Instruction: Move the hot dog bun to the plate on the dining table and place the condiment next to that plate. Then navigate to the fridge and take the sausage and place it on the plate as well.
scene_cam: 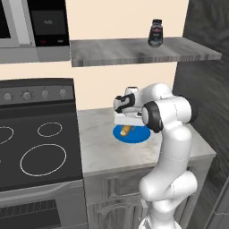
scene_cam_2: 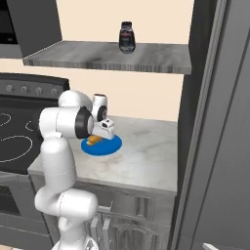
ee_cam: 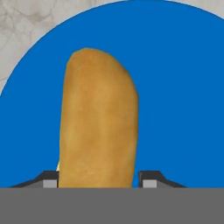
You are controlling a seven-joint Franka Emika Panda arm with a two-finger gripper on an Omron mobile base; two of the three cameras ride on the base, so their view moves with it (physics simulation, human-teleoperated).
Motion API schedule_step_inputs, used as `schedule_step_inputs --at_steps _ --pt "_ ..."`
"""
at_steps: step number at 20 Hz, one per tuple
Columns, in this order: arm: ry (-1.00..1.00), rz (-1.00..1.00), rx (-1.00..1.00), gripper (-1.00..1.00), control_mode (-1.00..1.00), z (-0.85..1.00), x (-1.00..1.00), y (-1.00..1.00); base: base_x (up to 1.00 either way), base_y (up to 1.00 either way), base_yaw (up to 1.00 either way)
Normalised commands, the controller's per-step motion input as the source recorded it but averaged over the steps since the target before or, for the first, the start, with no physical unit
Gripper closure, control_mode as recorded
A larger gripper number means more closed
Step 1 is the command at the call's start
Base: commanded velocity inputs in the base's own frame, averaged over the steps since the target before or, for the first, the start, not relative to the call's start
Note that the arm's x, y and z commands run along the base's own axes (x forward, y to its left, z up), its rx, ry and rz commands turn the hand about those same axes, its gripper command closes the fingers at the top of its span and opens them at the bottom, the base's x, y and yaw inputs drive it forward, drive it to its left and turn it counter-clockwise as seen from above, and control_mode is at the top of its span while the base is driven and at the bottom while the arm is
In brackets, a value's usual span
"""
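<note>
Scene: a small tan-yellow hot dog bun (ee_cam: 98, 118) is seen lying on a flat bright blue disc plate (ee_cam: 183, 87) on the grey marble counter (scene_cam: 96, 147) | Tool: the two-finger gripper (ee_cam: 99, 179) is pictured astride the bun's near end, fingertips (ee_cam: 149, 179) at its flanks; a firm grip cannot be told | Handling: judged light, soft, crushable; best taken gently across its narrow width.

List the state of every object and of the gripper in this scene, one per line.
Tan-yellow hot dog bun: lying on the blue disc, between the fingertips.
Flat bright blue disc plate: resting on the marble counter.
Dark-capped condiment jar: upright on the grey wall shelf.
Two-finger gripper: down at the bun, a fingertip at each side.
</note>
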Motion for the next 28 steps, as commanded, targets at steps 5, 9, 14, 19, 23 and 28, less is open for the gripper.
schedule_step_inputs --at_steps 5,9,14,19,23,28 --pt "-0.01 0.02 0.00 1.00 -1.00 -0.02 -0.05 -0.01 0.00 0.00 0.00" --pt "-0.34 0.02 0.00 1.00 -1.00 0.59 -0.58 -0.18 0.00 0.00 0.00" --pt "-0.34 0.00 -0.01 1.00 -1.00 0.87 -0.61 -0.25 0.00 0.00 0.00" --pt "-0.27 0.00 -0.03 1.00 -1.00 0.95 -0.58 -0.16 0.00 0.00 0.00" --pt "-0.17 0.00 -0.05 1.00 -1.00 0.88 -0.67 -0.15 0.00 0.00 0.00" --pt "-0.17 0.00 -0.06 1.00 -1.00 0.76 -0.71 -0.07 0.00 0.00 0.00"
